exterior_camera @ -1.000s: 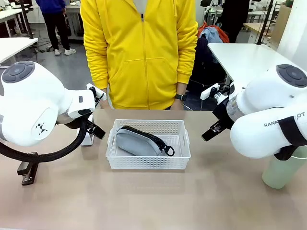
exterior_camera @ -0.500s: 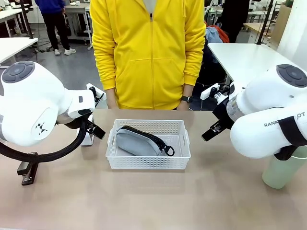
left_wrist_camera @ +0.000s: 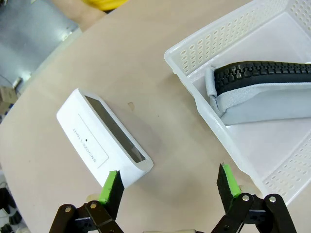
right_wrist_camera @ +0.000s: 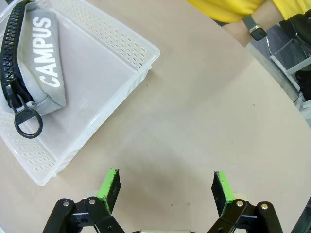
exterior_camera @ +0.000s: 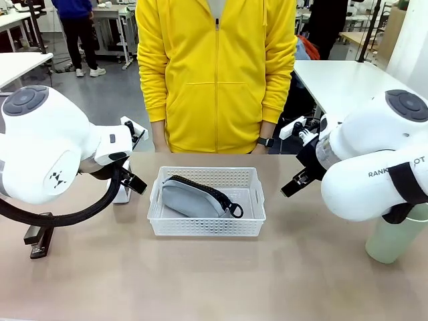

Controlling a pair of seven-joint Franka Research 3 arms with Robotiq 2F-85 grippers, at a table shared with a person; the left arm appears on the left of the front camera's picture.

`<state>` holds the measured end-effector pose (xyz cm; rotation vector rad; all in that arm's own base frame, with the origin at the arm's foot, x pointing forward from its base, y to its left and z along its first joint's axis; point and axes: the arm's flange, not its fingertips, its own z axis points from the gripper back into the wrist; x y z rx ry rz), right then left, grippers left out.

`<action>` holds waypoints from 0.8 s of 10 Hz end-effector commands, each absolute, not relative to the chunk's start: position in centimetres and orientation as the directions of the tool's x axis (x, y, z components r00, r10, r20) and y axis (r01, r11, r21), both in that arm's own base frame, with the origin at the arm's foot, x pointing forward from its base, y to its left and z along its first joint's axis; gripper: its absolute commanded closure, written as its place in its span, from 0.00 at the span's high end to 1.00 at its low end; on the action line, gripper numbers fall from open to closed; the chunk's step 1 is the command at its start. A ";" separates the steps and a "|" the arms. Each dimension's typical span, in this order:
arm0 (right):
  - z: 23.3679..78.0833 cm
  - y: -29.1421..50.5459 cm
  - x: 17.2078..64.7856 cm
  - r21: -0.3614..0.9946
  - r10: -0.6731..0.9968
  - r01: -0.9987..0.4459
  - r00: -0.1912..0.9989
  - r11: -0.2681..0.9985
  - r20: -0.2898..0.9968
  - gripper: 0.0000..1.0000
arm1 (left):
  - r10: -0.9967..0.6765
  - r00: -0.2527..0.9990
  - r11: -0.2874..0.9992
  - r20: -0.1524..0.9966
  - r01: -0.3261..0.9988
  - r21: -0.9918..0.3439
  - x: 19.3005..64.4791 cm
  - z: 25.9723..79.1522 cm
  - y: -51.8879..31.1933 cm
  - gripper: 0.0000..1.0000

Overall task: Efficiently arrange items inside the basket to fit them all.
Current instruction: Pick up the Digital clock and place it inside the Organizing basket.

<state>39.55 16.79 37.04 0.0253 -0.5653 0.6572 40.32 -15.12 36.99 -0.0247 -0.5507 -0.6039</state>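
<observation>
The white perforated basket (exterior_camera: 206, 227) stands at the middle of the table (exterior_camera: 214, 287), with its long side facing the robot. The grey fabric pouch (exterior_camera: 190, 199) lies inside it, set diagonally across the left and middle part of the basket floor. Its black zipper faces up and its ring pull (exterior_camera: 236, 211) rests toward the front right. The right wrist view shows the word CAMPUS printed in white on the pouch side. The white rectangular box (left_wrist_camera: 102, 145), which has a dark window panel on one face, lies on the table outside the basket. It is just beside the basket's left end and does not touch it. The black stapler (exterior_camera: 39, 241) lies on the table at the robot's far left, well apart from the basket and partly hidden behind the left arm's cable. The pale green cup (exterior_camera: 394, 242) stands upright on the table at the far right, partly hidden behind the right arm. The left gripper (left_wrist_camera: 170, 180) is released: its green pads stand wide apart with nothing between them. It is positioned above the strip of table between the box and the basket corner. One pad overlaps the near end of the box in the left wrist view; whether they are in contact cannot be told. The right gripper (right_wrist_camera: 166, 183) is also released and empty, over bare table beside the basket's right end. A person in a yellow zip hoodie (exterior_camera: 215, 73) stands at the far edge of the table and wears a wristwatch (exterior_camera: 266, 142).
</observation>
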 end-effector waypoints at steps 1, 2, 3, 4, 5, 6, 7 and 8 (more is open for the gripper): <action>37.1 16.8 39.5 -0.152 0.570 -0.584 0.647 0.797 0.505 1.00 | -0.533 0.684 0.827 0.499 0.546 0.136 40.3 37.0 -15.1 1.00; 37.0 16.8 39.5 -0.152 0.571 -0.585 0.647 0.797 0.505 1.00 | -0.532 0.684 0.827 0.498 0.545 0.135 40.3 37.0 -15.1 1.00; 37.6 16.5 39.1 -0.121 0.571 -0.594 0.665 0.795 0.482 1.00 | -0.549 0.681 0.803 0.485 0.590 0.080 40.0 37.3 -15.2 1.00; 38.5 15.8 38.5 -0.078 0.531 -0.569 0.698 0.819 0.481 1.00 | -0.532 0.682 0.789 0.503 0.615 0.001 39.1 38.0 -15.3 1.00; 39.7 15.0 37.7 -0.034 0.504 -0.555 0.725 0.831 0.470 1.00 | -0.518 0.704 0.776 0.486 0.626 -0.079 38.2 38.9 -14.8 1.00; 41.5 13.7 37.0 0.171 0.442 -0.570 0.764 0.804 0.470 1.00 | -0.523 0.719 0.736 0.457 0.652 -0.183 36.9 40.0 -13.7 1.00; 43.7 12.0 36.3 0.349 0.299 -0.463 0.851 0.815 0.432 1.00 | -0.431 0.760 0.754 0.486 0.599 -0.268 35.6 42.4 -13.6 1.00; 46.0 10.2 35.1 0.534 0.198 -0.348 0.927 0.771 0.318 1.00 | -0.262 0.895 0.782 0.361 0.416 -0.464 34.0 44.5 -12.3 1.00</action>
